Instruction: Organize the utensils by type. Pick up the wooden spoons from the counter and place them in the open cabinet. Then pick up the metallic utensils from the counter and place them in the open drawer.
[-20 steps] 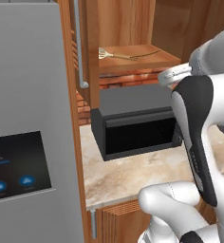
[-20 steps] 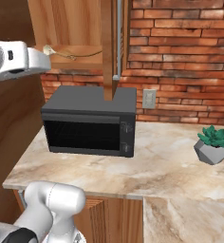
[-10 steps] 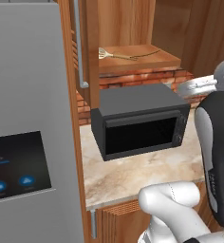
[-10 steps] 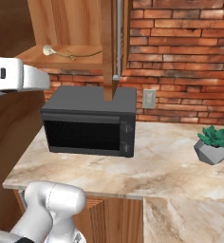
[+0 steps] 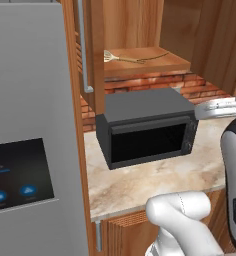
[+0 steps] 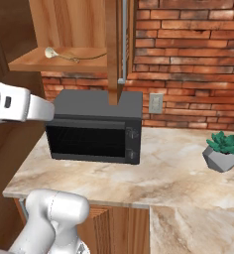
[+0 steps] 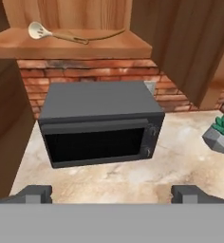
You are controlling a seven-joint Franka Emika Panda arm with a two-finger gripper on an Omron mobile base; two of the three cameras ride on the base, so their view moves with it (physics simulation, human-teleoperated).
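Note:
A wooden spoon (image 7: 40, 31) with a pale bowl and a brown handle lies on the shelf of the open cabinet (image 7: 85, 48). A thin curved brown handle is part of it. The same spoon (image 5: 121, 58) rests on that shelf (image 5: 155, 64) above the microwave, and again in the right base view (image 6: 59, 54). My gripper (image 7: 111, 193) is open, fingertips wide apart with nothing between them. It hangs over the counter (image 7: 133, 178), back from the shelf and facing the microwave. The metallic utensils and the open drawer are out of view.
A dark microwave (image 5: 147, 131) stands on the marble counter (image 5: 155, 177) under the shelf. A grey fridge (image 5: 25, 130) fills the left side. A small potted plant (image 6: 222, 151) sits at the right by the brick wall (image 6: 188, 54). The cabinet door (image 7: 190, 42) hangs open to the right.
My hand has drawn back and down from the cabinet shelf, uncovering the microwave front. The wooden spoon stays on the shelf. The gripper stays open.

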